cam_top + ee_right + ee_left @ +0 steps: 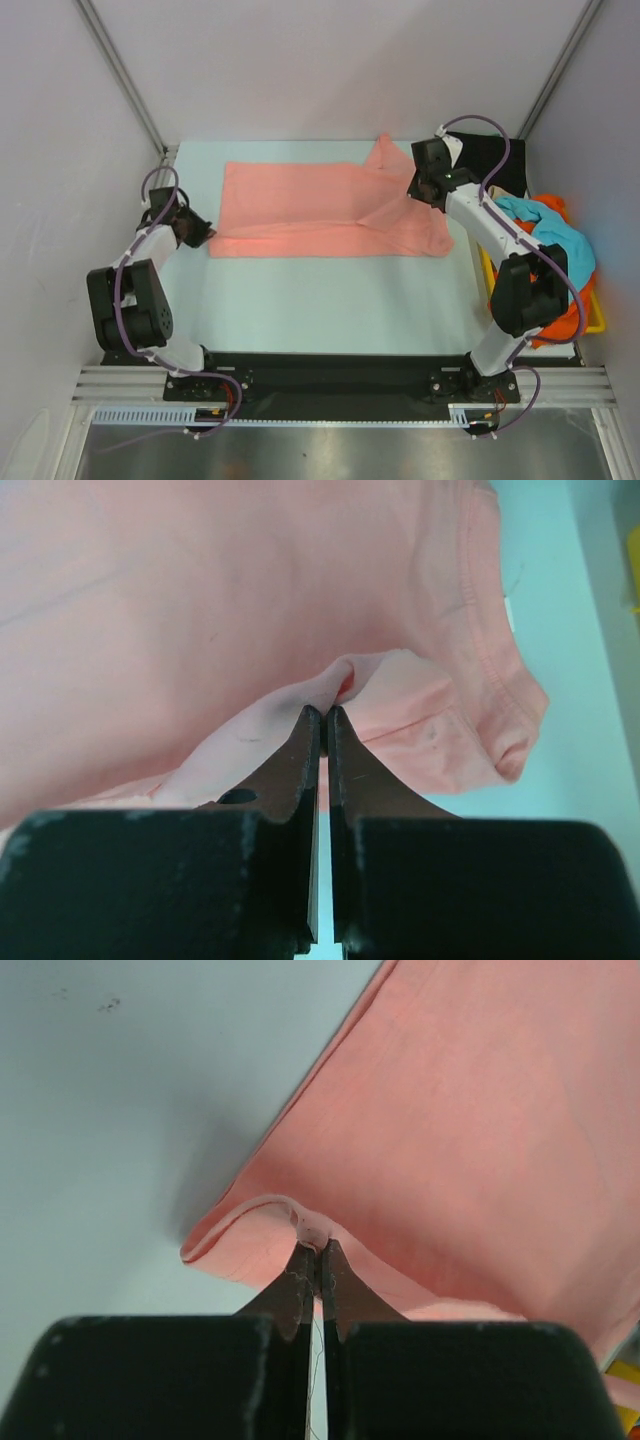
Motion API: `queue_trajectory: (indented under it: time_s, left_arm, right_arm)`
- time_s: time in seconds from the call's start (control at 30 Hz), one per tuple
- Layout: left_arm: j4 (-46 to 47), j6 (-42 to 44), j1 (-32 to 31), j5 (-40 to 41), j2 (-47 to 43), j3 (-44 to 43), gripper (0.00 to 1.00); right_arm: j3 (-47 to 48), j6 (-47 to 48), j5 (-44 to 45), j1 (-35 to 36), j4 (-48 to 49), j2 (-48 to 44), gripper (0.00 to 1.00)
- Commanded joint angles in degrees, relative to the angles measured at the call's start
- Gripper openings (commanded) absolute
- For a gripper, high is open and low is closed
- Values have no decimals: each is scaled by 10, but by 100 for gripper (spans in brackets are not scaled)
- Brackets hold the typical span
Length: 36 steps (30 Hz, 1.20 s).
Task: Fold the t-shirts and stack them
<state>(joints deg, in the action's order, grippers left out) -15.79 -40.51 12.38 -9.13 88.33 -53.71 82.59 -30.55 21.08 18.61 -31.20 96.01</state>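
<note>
A salmon pink t-shirt (320,210) lies folded lengthwise across the far half of the table. My left gripper (207,235) is shut on its near-left corner; in the left wrist view the tips (318,1245) pinch a small fold of the pink cloth (480,1110). My right gripper (415,190) is shut on the shirt's right part, where the cloth bunches up. In the right wrist view its tips (325,712) clamp a ridge of the pink fabric (200,580) near the collar (500,680). More t-shirts, turquoise (555,235), orange (560,322) and black (495,160), are piled at the right.
A yellow tray (596,322) at the right edge holds the shirt pile. White enclosure walls (60,150) stand on the left, right and far sides. The pale table surface (320,300) runs between the shirt and the arm bases.
</note>
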Motion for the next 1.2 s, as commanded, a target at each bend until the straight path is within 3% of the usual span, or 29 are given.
queue_trajectory:
  time_s: [0.0, 0.33, 0.4, 0.43, 0.47, 0.5, 0.53, 0.57, 0.6, 0.77, 0.9, 1.07, 1.17]
  left_arm:
    - [-2, 2, -15, 8, 24, -45, 1]
    - [-74, 37, -24, -19, 172, -207, 0]
    - [-117, 53, -24, -25, 207, -268, 12]
    - [-133, 59, -24, -26, 229, -286, 22]
    - [-143, 61, -24, -25, 229, -296, 47]
    - [-136, 57, -24, -24, 222, -283, 60]
    - [-123, 53, -24, -27, 182, -265, 80]
    - [-110, 47, -24, -22, 159, -241, 93]
    - [-79, 37, -24, -18, 130, -188, 99]
    - [-12, 18, -24, 0, -5, -19, 100]
    - [47, -1, -24, -3, -62, 80, 100]
    - [96, -12, -24, -5, -67, 133, 100]
    - [113, -18, -23, -8, -48, 140, 99]
  right_arm:
    - [41, 14, 0, -7, 14, 19, 0]
    - [187, -4, 19, -45, -53, 152, 0]
    - [217, -9, 2, -60, -61, 205, 3]
    - [267, -15, -6, -66, -94, 231, 17]
    - [291, -14, -14, -74, -109, 269, 51]
    - [325, -10, -31, -78, -130, 284, 67]
    - [326, -5, -35, -81, -132, 288, 77]
    - [318, -2, -32, -82, -128, 269, 88]
    - [269, -3, -28, -84, -119, 249, 92]
    - [30, -24, -58, -95, 2, 63, 96]
    - [-107, -38, -94, -99, 40, -18, 95]
    - [-229, -51, -136, -118, 82, -49, 95]
    - [-242, -48, -151, -130, 103, -35, 93]
